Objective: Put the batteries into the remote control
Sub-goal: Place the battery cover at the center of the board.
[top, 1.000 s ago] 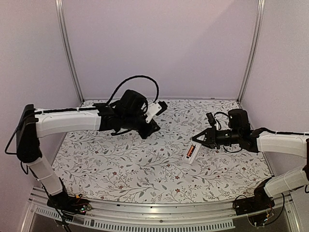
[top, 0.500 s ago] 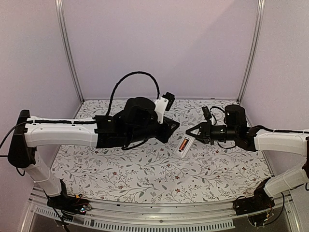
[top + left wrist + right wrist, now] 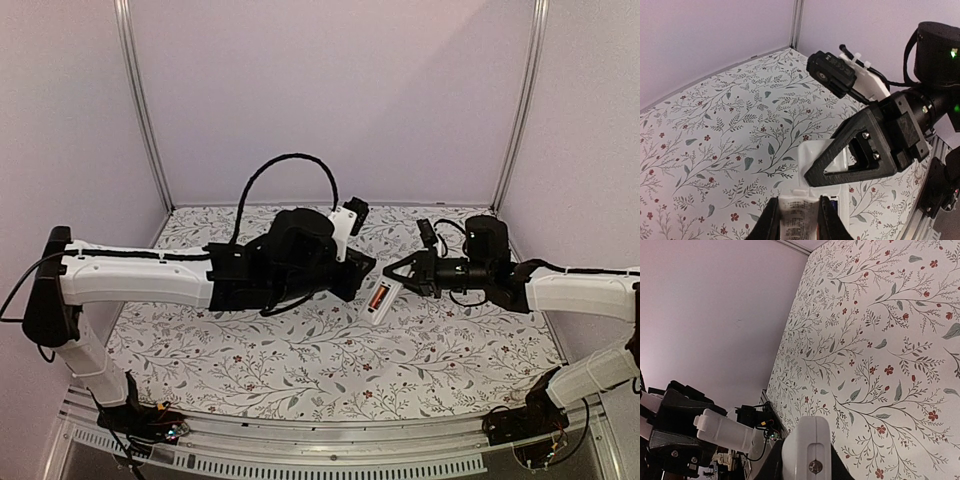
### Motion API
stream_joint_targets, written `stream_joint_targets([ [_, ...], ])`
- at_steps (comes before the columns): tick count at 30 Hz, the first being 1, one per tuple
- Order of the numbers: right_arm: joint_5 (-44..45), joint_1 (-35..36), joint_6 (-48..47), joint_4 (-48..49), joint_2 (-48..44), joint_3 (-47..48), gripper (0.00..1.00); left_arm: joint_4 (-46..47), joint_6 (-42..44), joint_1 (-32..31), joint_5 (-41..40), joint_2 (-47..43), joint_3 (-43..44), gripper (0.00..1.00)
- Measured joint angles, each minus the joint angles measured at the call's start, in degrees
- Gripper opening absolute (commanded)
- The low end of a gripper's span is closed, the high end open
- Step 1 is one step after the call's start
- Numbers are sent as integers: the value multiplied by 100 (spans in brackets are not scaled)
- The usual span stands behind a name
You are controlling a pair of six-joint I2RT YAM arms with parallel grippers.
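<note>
**White remote control [image 3: 373, 310] up off the table, left arm closing in**

Top external. The right gripper [image 3: 397, 280] is clenched on the remote's upper end. The body slants down and away from its tips, clear of the table [image 3: 300, 350]. The orange-red battery [image 3: 381, 297] shows in the open bay, facing up. I cannot make out the dark battery from here. The left gripper [image 3: 360, 268] sits just beside the remote's free end, near but apart.

Change over the last second: the remote was lower and farther out from the left jaws, and the left arm hung well back. Since then the right arm has raised the remote and brought it inward, and the left arm has swung across to meet it. The last half second shows only a small creep.

Left wrist. The left jaws are grasping a shiny, pale battery [image 3: 799, 212] with a small nub at its end. Just ahead of the tips, the remote's white body lies under the right gripper's triangular finger.

Right wrist. The remote's white end sits between the right jaws at the bottom edge. Beyond the tips, a white bar [image 3: 722, 432] juts from the left gripper's dark block. I cannot tell whether it is the battery or a fitting.

Reading: at least one cell looks seated. The mid-air meeting suggests putting the held battery into the bay comes next, which will need it squared to the opening.
</note>
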Motion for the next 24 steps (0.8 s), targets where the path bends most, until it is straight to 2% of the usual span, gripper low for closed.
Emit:
stream_joint_targets([
  [3, -155, 0, -9, 0, 59, 22, 0, -192, 584, 74, 404, -63, -13, 17],
  [9, -350, -9, -251, -367, 55, -4, 0, -1421, 2435, 450, 1875, -321, -116, 18],
  [12, -389, -70, -376, -551, -42, -103, 0, -2094, 3261, 643, 2317, -236, -151, 18],
  [19, -446, -205, -540, -754, -92, -164, 0, -2664, 4334, 778, 2712, 979, -4, 20],
  [24, -455, -293, -678, -914, -140, -249, 0, -2938, 4828, 798, 2712, 1792, 358, 29],
])
